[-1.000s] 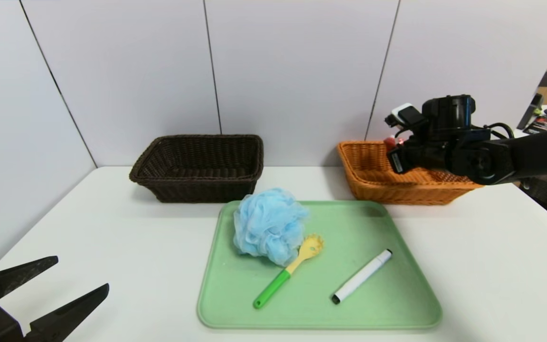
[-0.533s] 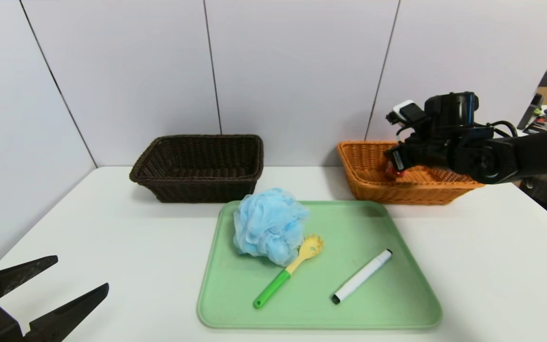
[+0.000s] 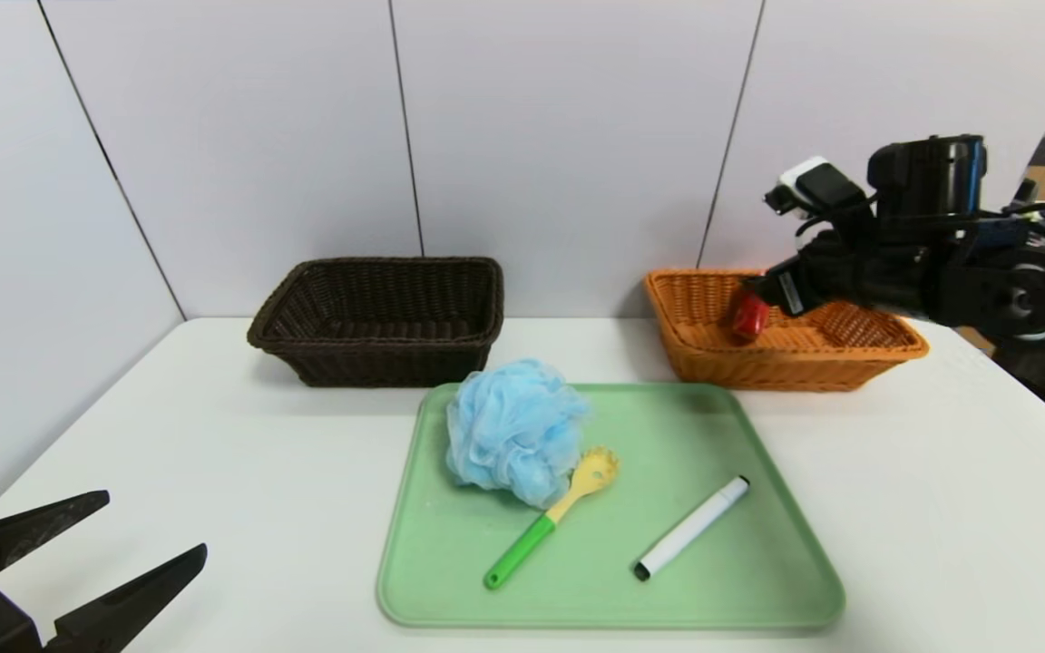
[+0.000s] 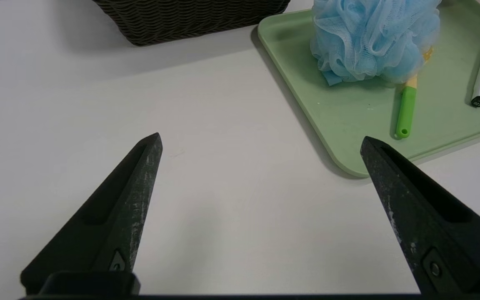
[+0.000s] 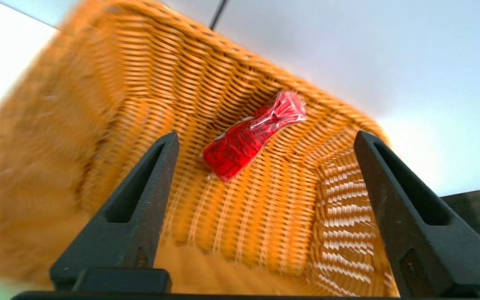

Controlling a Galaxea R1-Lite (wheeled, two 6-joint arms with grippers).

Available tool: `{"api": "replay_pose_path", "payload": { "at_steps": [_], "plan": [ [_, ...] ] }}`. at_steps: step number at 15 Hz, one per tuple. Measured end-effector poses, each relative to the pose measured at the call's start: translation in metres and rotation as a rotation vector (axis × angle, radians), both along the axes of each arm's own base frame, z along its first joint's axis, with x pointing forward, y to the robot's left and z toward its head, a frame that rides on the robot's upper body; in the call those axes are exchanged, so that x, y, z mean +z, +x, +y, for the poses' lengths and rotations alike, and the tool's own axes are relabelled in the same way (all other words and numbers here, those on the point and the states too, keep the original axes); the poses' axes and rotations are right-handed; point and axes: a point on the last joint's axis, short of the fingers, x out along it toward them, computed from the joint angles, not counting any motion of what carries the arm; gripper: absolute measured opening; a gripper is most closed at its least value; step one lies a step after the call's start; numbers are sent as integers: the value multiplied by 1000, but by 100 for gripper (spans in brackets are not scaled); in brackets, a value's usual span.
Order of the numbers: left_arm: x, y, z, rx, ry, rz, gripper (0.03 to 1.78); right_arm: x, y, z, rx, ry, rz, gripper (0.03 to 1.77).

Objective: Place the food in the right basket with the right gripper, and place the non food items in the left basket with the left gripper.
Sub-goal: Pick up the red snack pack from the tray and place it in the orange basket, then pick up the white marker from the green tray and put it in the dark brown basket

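A red wrapped snack [image 5: 251, 137] lies loose inside the orange right basket [image 3: 795, 363], left of centre toward its back wall. My right gripper [image 5: 266, 134] hovers above that basket, open, with nothing between its fingers. On the green tray [image 3: 758, 580] sit a blue bath pouf [image 3: 513, 431], a yellow pasta spoon with a green handle [image 3: 545, 526] and a white marker [image 3: 690, 528]. The dark brown left basket [image 3: 377, 349] shows nothing inside. My left gripper [image 3: 155, 521] is parked open at the table's near left, apart from the tray [image 4: 260, 137].
The white table [image 3: 940, 508] is walled by grey panels behind and on the left. The two baskets stand at the back, just beyond the tray. Clutter lies off the table at the far right.
The right gripper opened and let go of the red snack, which dropped into the orange basket. The right arm then rose and drew back to the right. The left arm stayed still.
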Motion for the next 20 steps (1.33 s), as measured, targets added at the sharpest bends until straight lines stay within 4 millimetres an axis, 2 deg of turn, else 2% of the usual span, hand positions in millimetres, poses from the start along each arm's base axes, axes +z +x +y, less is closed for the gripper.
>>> {"api": "replay_pose_path", "payload": {
  "at_steps": [2,5,7,9,11,13,15,20],
  "plan": [
    [0,0,0,0,0,0,169,24,-29,6,39,-2,-40,153],
    [0,0,0,-1,1,0,169,65,-85,17,121,16,-99,159],
    [0,0,0,-1,2,0,169,86,-126,22,187,38,-110,162],
    [0,0,0,-2,4,-2,169,94,-166,25,257,77,-55,164],
    [0,0,0,-5,12,-7,169,90,-193,23,319,77,44,165],
    [1,-1,0,-7,14,-12,169,85,-207,19,395,27,116,167],
    [1,-1,0,-7,13,-16,169,74,-212,16,439,-66,176,168],
    [3,-2,0,-9,14,-29,169,48,-198,24,523,-208,271,169]
  ]
}}
